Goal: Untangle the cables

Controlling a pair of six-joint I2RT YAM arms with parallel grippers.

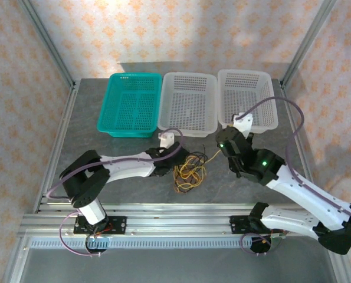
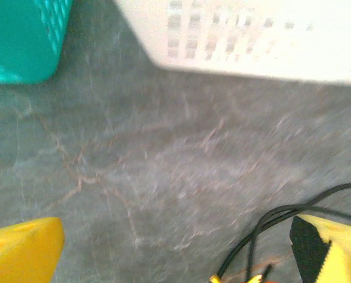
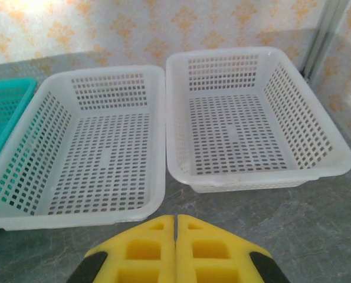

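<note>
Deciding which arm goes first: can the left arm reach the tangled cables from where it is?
Likely yes. The left gripper is open just beside the cables, black strands lie by one finger, and nothing stands between them.

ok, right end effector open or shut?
Shut. In the right wrist view the right end effector has its yellow fingers pressed together, just a thin seam between them, nothing held.

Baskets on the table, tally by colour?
Teal basket: 1
White: 2, the middle white basket and the right white basket
Total: 3
</note>
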